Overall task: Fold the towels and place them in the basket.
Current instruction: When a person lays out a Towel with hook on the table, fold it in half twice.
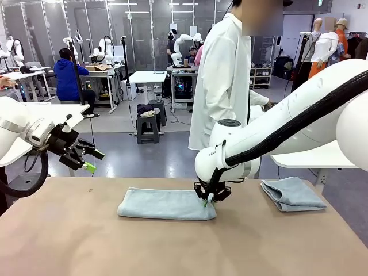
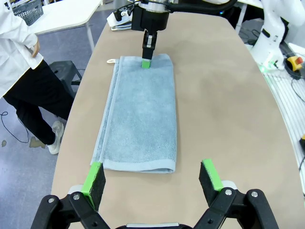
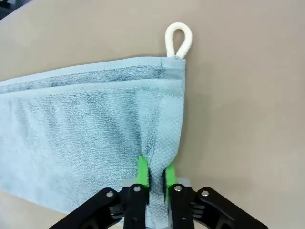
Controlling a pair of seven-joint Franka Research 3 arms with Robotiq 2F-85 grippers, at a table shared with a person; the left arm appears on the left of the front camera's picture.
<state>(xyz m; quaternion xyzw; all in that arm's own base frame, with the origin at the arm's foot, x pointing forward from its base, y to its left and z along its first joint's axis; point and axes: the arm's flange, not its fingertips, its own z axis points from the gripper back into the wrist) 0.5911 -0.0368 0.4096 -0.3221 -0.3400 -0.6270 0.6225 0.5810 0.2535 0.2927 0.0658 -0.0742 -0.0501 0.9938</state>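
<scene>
Where the long folded towel [image 1: 167, 203] lies flat near the middle of the tan counter [image 1: 172, 247], we see the right gripper [image 1: 209, 198] pressed down on its end nearest the second towel, jaws drawn together and pinching a ridge of the pale blue-grey terry between the green pads [image 3: 142, 172]. In the right wrist view the cloth [image 3: 90, 129] puckers upward into that pinch, and a white hanging loop [image 3: 178, 42] pokes out from the towel's far corner onto bare counter.

The left gripper [image 1: 86, 161] hangs in the air well clear of the towel, off its opposite end, jaws spread wide and holding nothing; in its own wrist view the two green-tipped fingers [image 2: 93, 177] frame the towel's near short edge without touching it.

A second towel [image 1: 292, 194], already folded into a thicker bundle, rests on the counter beyond the pinched end. We find the dark mesh basket [image 2: 27, 10] on a separate pale table [image 2: 66, 16], past the person in a white coat [image 1: 221, 80] who stands just behind the towel. Behind them stretches a workshop of tables and stools.
</scene>
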